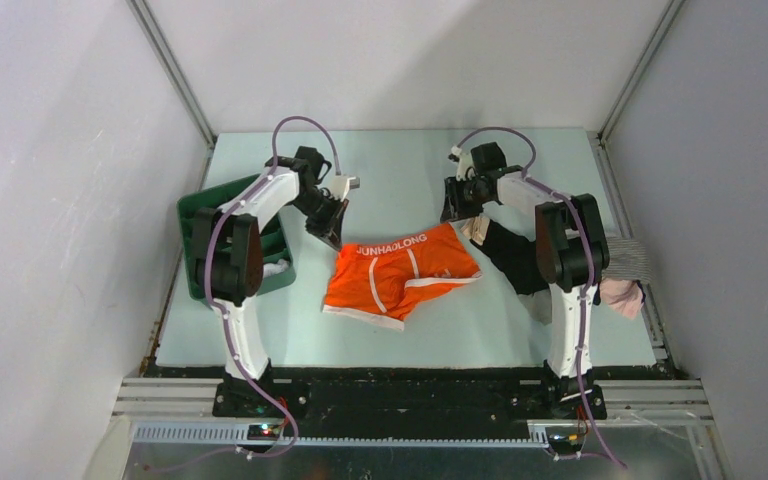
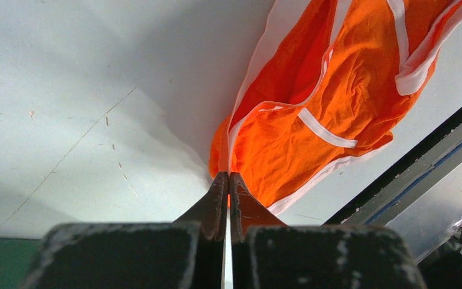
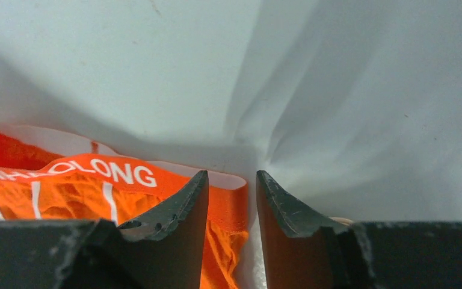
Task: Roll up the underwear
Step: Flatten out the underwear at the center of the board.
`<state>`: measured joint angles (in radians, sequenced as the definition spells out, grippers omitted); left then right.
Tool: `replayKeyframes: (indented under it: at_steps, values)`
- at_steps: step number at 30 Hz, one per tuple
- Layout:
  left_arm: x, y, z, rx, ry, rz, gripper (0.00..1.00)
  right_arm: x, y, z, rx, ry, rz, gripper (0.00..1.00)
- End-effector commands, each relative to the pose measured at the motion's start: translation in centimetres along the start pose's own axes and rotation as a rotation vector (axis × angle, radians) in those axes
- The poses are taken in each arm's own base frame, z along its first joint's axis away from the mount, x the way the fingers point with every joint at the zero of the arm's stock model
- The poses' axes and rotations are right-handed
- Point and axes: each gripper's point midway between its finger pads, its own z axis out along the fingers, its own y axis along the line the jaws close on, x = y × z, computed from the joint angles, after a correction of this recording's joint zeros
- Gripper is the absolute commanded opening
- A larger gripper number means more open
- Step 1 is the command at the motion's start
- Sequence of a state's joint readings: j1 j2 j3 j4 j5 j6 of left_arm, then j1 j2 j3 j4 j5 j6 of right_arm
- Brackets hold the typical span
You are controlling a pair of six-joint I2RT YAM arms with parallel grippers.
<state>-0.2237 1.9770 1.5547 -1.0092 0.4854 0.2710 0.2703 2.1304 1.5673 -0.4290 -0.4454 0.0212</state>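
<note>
I'm seeing the underwear [image 1: 400,275] lying flat on the bench [image 1: 460,340], waistband farthest. My left gripper [image 2: 228,180] is clenching its left waistband corner; my right gripper [image 3: 231,174] is hovering, jaws parted, astride the right corner.

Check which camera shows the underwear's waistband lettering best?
Top external: the whole waistband lettering reads across the orange underwear. Right wrist catches only its tail end, beside the right gripper. Left wrist shows crumpled fabric and white trim, no lettering.
</note>
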Motion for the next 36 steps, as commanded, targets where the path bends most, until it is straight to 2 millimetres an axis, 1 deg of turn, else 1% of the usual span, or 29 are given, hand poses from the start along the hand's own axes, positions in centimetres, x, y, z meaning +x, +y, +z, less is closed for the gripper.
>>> replayKeyframes:
  at_steps: [1, 5, 8, 12, 14, 15, 17, 18, 19, 20, 21, 22, 23, 24, 25, 26, 27, 28, 29, 30, 31, 32, 33, 34, 35, 36]
  values:
    - [-1.0, 0.4, -0.7, -0.021, -0.018, 0.026, 0.00, -1.3, -0.7, 0.0, 0.102, -0.025, 0.001, 0.38]
    - [-1.2, 0.5, -0.7, -0.019, -0.021, 0.025, 0.00, -0.1, -1.4, 0.5, 0.175, -0.003, 0.031, 0.39]
    - [-1.3, 0.4, -0.7, -0.015, -0.026, 0.026, 0.00, 1.1, -1.1, 1.2, 0.171, 0.025, 0.031, 0.38]
    - [-1.4, 0.5, -0.8, -0.014, -0.030, 0.022, 0.00, 2.4, -1.0, 1.9, 0.177, 0.060, 0.030, 0.31]
    - [-1.4, 0.6, -0.9, -0.015, -0.034, 0.019, 0.00, 2.8, -0.9, 1.9, 0.178, 0.067, 0.034, 0.19]
    - [-1.5, 0.7, -1.0, -0.015, -0.036, 0.019, 0.00, 2.9, -1.0, 1.8, 0.180, 0.067, 0.039, 0.08]
    - [-1.5, 0.9, -1.1, -0.018, -0.036, 0.013, 0.00, 2.1, -1.0, 1.3, 0.183, 0.039, 0.038, 0.00]
    - [-1.6, 1.0, -1.2, -0.019, -0.040, 0.012, 0.00, 1.2, -0.7, 0.6, 0.175, 0.011, 0.032, 0.00]
    - [-1.5, 1.0, -1.3, -0.019, -0.039, 0.013, 0.00, -0.6, -0.3, -0.7, 0.164, -0.044, 0.020, 0.00]
    - [-1.7, 1.1, -1.7, -0.021, -0.050, 0.013, 0.00, -1.8, 0.4, -1.5, 0.138, -0.078, 0.008, 0.00]
    - [-1.8, 0.9, -2.0, -0.014, -0.061, 0.021, 0.00, -4.2, 1.3, -3.6, 0.120, -0.153, -0.016, 0.00]
    - [-2.1, 0.8, -2.8, -0.013, -0.088, 0.028, 0.00, -5.4, 2.3, -4.8, 0.086, -0.191, -0.035, 0.00]
    - [-2.5, 0.4, -3.3, 0.001, -0.117, 0.042, 0.00, -7.5, 3.4, -7.3, 0.068, -0.262, -0.061, 0.00]
    - [-2.7, 0.0, -4.4, 0.001, -0.153, 0.055, 0.00, -8.3, 4.4, -8.6, 0.043, -0.291, -0.076, 0.00]
    - [-3.1, -0.5, -5.0, 0.013, -0.186, 0.081, 0.00, -9.3, 5.4, -11.1, 0.035, -0.343, -0.089, 0.00]
    - [-3.3, -1.3, -6.3, 0.010, -0.226, 0.109, 0.00, -8.9, 5.6, -11.8, 0.031, -0.348, -0.070, 0.00]
    - [-3.5, -1.9, -7.0, 0.022, -0.255, 0.145, 0.00, -9.4, 6.6, -14.1, 0.025, -0.393, -0.075, 0.00]
    - [-3.4, -2.9, -8.2, 0.021, -0.290, 0.176, 0.00, -9.2, 6.6, -14.9, 0.027, -0.404, -0.043, 0.00]
    - [-3.3, -3.6, -8.7, 0.036, -0.310, 0.207, 0.00, -8.3, 7.1, -16.2, 0.024, -0.417, -0.031, 0.00]
    - [-2.9, -4.5, -9.8, 0.036, -0.337, 0.232, 0.00, -7.2, 7.3, -16.9, 0.022, -0.419, -0.001, 0.00]
    - [-2.6, -5.6, -11.0, 0.043, -0.367, 0.270, 0.00, -6.8, 7.9, -18.2, 0.018, -0.439, 0.004, 0.00]
    - [-2.0, -5.9, -11.1, 0.050, -0.368, 0.277, 0.00, -5.4, 7.9, -18.0, 0.015, -0.421, 0.037, 0.00]
    - [-1.6, -6.9, -12.3, 0.045, -0.397, 0.311, 0.00, -5.1, 8.7, -19.7, 0.005, -0.456, 0.031, 0.00]
    - [-0.9, -7.2, -12.3, 0.044, -0.396, 0.327, 0.00, -3.9, 8.9, -19.6, -0.001, -0.448, 0.054, 0.00]
    - [-0.4, -8.1, -13.5, 0.031, -0.428, 0.358, 0.00, -3.8, 10.0, -21.5, -0.017, -0.494, 0.038, 0.00]
    - [0.3, -8.4, -13.5, 0.033, -0.426, 0.376, 0.00, -2.7, 10.3, -21.4, -0.028, -0.489, 0.044, 0.00]
